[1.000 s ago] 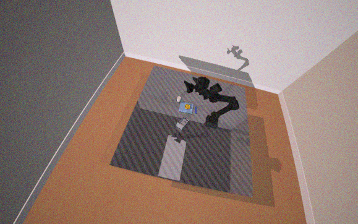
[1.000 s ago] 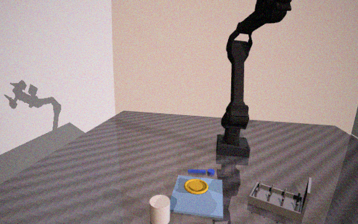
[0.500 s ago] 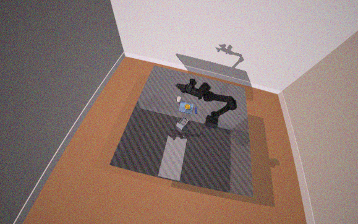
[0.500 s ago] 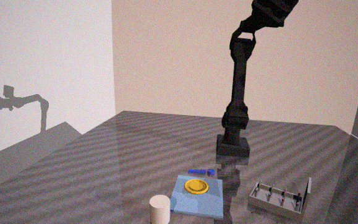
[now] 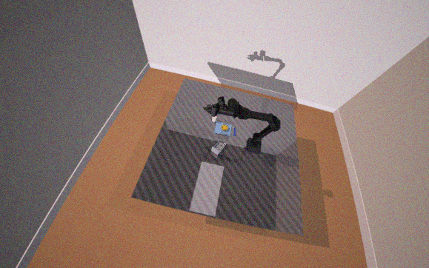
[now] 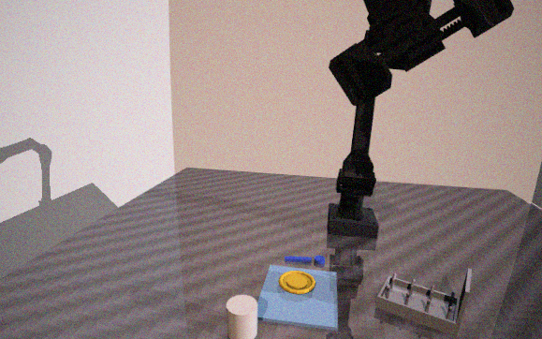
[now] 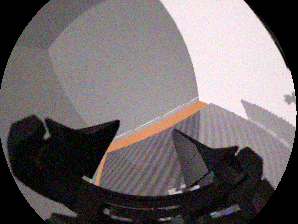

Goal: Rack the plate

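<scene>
The yellow plate (image 5: pixel 224 127) (image 6: pixel 297 281) lies flat on a light blue board (image 5: pixel 218 132) (image 6: pixel 298 313). The grey dish rack (image 5: pixel 215 151) (image 6: pixel 412 315) stands beside the board, to its right in the exterior view, with short rails across it and a taller panel at one end. Nothing stands in its slots. My gripper (image 7: pixel 147 127) is open and empty, its two dark fingers wide apart in the wrist view. It is raised high above the table; its fingers are not clearly shown in the exterior view. Neither plate nor rack can be made out clearly in the wrist view.
A pale cylinder (image 5: pixel 214 118) (image 6: pixel 241 319) stands by the board's corner. A blue spoon-like item (image 5: pixel 234 132) (image 6: pixel 298 259) lies along the board's side nearer the arm's base (image 5: pixel 253 145) (image 6: pixel 353 221). A pale strip (image 5: pixel 207 189) shows on the striped table top.
</scene>
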Robot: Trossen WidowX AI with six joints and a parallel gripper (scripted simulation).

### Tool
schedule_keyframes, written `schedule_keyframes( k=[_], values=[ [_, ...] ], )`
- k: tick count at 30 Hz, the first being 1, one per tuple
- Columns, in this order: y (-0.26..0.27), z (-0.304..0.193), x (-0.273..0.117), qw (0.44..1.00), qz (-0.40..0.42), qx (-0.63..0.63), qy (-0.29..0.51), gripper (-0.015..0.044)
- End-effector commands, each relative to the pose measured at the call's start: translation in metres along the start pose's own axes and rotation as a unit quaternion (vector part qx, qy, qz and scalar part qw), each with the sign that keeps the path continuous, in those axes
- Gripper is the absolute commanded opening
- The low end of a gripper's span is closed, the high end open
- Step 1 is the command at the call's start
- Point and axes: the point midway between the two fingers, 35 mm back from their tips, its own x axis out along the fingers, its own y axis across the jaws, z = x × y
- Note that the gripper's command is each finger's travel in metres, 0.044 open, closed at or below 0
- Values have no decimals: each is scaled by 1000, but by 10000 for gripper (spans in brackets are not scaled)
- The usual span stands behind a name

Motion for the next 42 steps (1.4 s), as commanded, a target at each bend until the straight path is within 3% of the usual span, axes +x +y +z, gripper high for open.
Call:
schedule_keyframes(
  k=[1, 20, 42],
  values=[
    [-33, -23, 12, 997, -43, -41, 47, 400],
    [-165, -101, 8, 923, -184, -196, 276, 400],
    [-278, -179, -80, 743, -195, -256, 587, 400]
  ],
)
